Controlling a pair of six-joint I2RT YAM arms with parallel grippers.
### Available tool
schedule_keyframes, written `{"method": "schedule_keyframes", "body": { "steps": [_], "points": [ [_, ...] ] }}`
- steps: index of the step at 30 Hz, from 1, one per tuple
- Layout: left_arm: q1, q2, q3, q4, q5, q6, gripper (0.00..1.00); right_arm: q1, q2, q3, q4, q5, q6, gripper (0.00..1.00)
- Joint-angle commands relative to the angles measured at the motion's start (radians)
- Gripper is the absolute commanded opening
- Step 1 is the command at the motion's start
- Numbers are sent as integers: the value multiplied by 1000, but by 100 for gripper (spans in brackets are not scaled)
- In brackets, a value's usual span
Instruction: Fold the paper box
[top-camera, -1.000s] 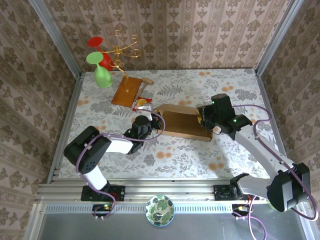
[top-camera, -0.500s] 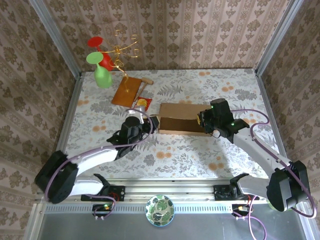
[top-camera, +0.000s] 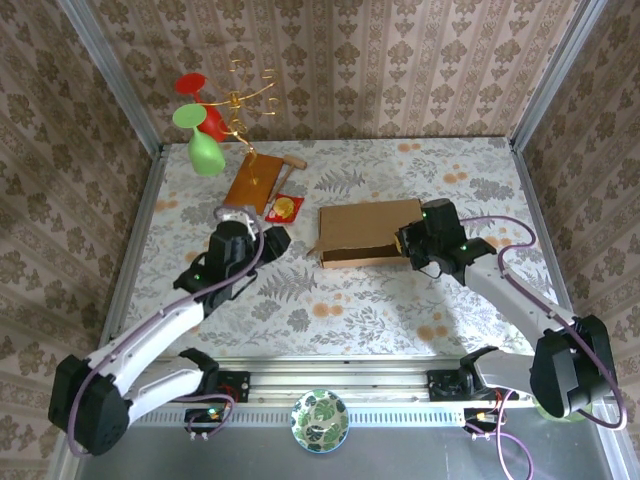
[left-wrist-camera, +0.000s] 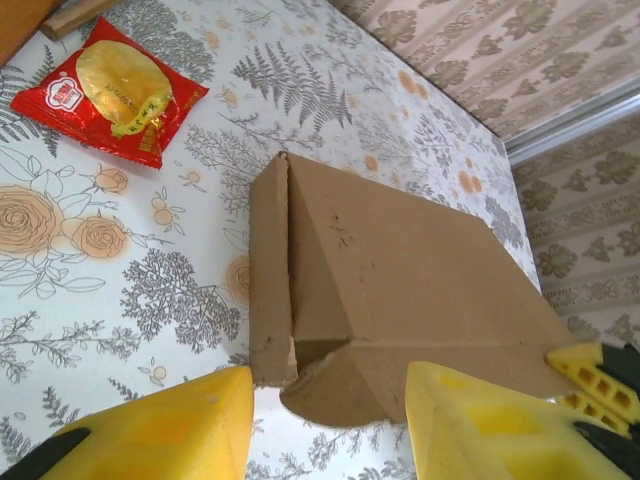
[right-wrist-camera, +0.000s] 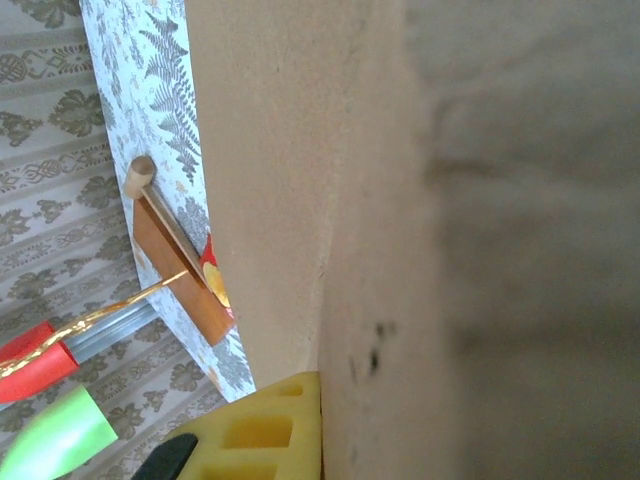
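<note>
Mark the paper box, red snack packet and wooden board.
paper box (top-camera: 368, 228): top external view, top panel.
red snack packet (left-wrist-camera: 120, 95): left wrist view, yellow centre.
wooden board (top-camera: 253, 183): top external view, flat face.

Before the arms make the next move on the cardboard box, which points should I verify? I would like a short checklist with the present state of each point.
1. Right jaws shut on the right end of the paper box: ok.
2. Left jaws open, nothing between them, apart from the box: ok.
3. Left end of the box closed flush: not ok; a gap shows at its near corner.
4. Red snack packet lies apart from the box: ok.
5. Box bottom flat on the table: cannot tell.
</note>
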Motion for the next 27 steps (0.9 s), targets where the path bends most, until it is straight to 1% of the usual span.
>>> {"method": "schedule_keyframes", "body": {
  "steps": [1,4,9,13,21,27],
  "points": [
    [37,140,77,-54,176,-11,46,-23,29,-30,-24,-25,-100,10],
    [38,271,148,-38,238,4,46,-53,40,-47,-1,-57,-148,10],
    [30,445,246,-2,259,25,47,-93,59,-53,3,-98,-204,10],
    [22,526,284,23,274,27,46,-101,72,-44,9,-108,-208,10],
    [-25,655,327,55,280,30,47,-120,115,-51,-14,-136,-239,11],
    [-35,723,358,41,262,57,44,-147,127,-47,-45,-140,-285,16]
  ]
}}
